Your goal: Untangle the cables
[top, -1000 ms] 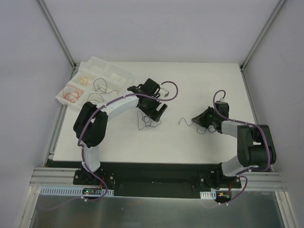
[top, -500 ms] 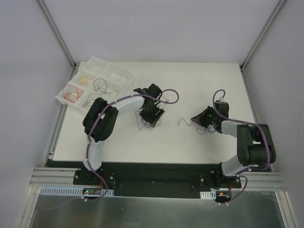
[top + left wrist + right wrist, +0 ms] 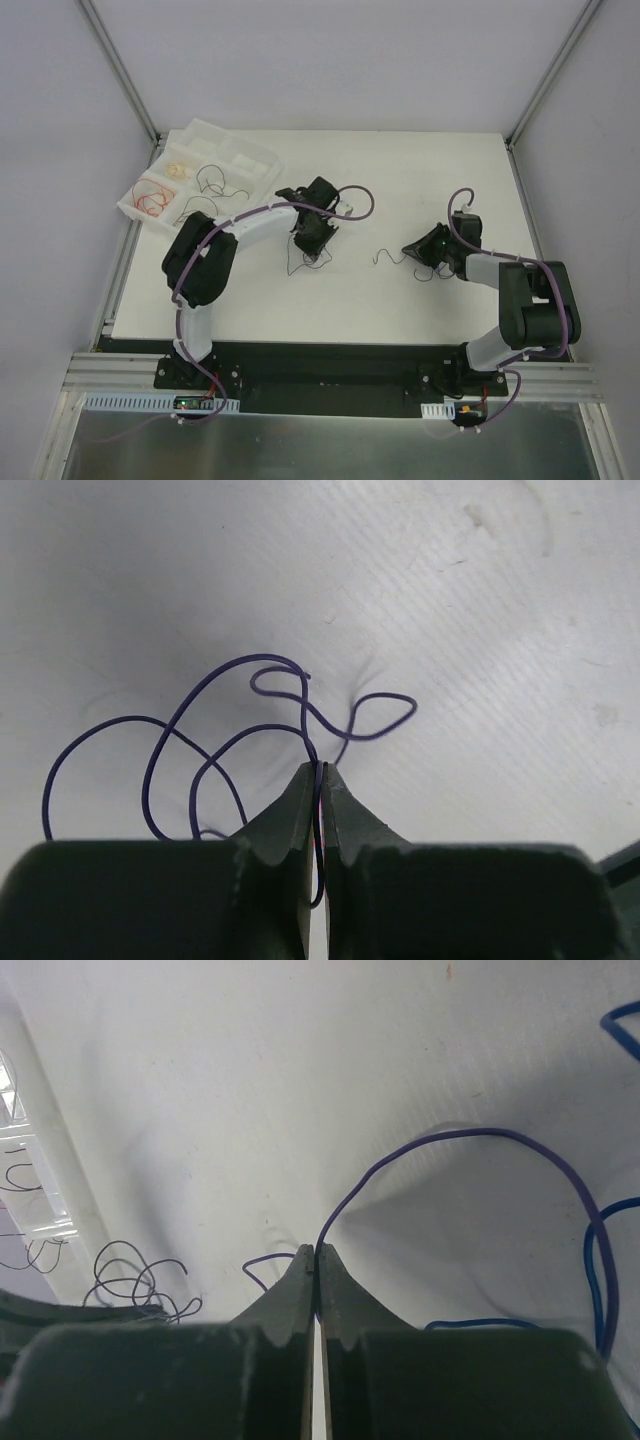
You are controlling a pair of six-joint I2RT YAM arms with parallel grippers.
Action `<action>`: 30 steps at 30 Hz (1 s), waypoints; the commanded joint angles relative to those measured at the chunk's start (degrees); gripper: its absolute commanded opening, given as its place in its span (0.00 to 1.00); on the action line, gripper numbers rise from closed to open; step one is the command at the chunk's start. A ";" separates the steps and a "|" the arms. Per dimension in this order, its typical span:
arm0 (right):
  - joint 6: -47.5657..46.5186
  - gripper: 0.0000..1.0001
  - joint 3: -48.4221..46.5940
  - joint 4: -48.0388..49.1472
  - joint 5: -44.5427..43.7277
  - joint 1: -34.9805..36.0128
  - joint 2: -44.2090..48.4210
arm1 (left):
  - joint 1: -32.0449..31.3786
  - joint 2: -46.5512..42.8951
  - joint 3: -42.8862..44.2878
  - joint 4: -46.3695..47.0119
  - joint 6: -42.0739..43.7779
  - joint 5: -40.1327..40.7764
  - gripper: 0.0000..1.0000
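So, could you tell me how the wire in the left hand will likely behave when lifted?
Probably floppy: the wire lies in loose curls. Likely very light, being so thin. Its crossing loops may snag when the left hand pulls.

White table [image 3: 400, 170]; purple cables [image 3: 262, 658]; blue cable [image 3: 480, 1322]; red cables [image 3: 150, 205]; white tray [image 3: 215, 133].

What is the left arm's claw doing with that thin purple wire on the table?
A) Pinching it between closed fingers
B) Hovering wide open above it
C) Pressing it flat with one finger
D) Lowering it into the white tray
A: in the left wrist view, the left gripper has its two fingers pressed together, and the dark purple wire runs into the seam between them.
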State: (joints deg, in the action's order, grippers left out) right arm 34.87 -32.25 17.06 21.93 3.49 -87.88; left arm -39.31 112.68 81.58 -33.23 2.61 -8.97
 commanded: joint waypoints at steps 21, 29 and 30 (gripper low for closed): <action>-0.95 0.01 -1.59 2.10 1.18 -0.23 -0.37 | 25.76 -20.31 7.88 21.37 -26.68 -25.57 0.00; -1.03 0.01 -2.03 2.10 1.71 -0.23 -0.98 | 35.34 -18.12 13.69 23.04 -31.61 -25.91 0.00; -1.03 0.01 -1.94 2.10 1.71 -0.23 -1.07 | 36.57 -17.59 14.13 23.04 -31.70 -26.53 0.00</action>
State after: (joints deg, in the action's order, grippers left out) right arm 34.87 -32.29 17.37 22.83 3.49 -88.88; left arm -6.04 93.54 93.06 -12.14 -25.45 -32.99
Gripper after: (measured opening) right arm 0.013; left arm 0.006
